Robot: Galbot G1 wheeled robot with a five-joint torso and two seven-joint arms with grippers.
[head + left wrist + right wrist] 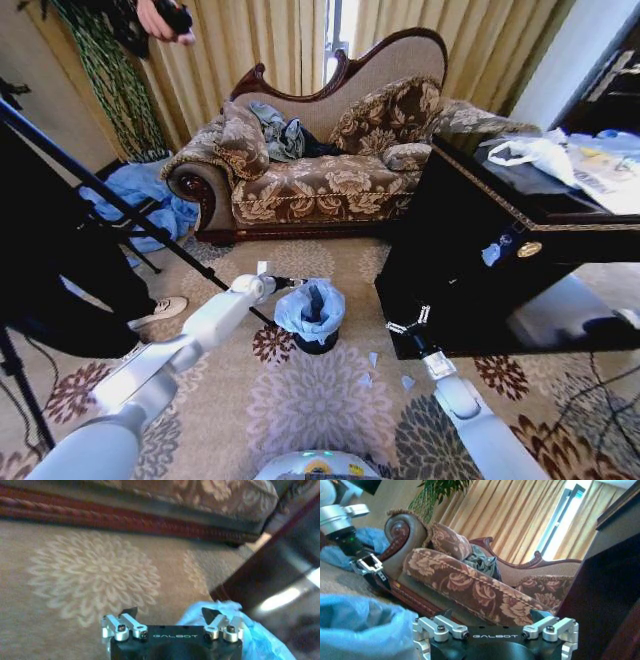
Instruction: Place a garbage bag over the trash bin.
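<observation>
The bin (316, 340) stands on the carpet (320, 400) before the sofa (320, 150), the bag (310, 308) draped over its rim. The left gripper (287, 284) hangs just beside the bag's edge, fingers open and empty. The right gripper (408, 322) hovers near the bin's other side, beside the black cabinet (470, 260), fingers also spread, holding nothing.
</observation>
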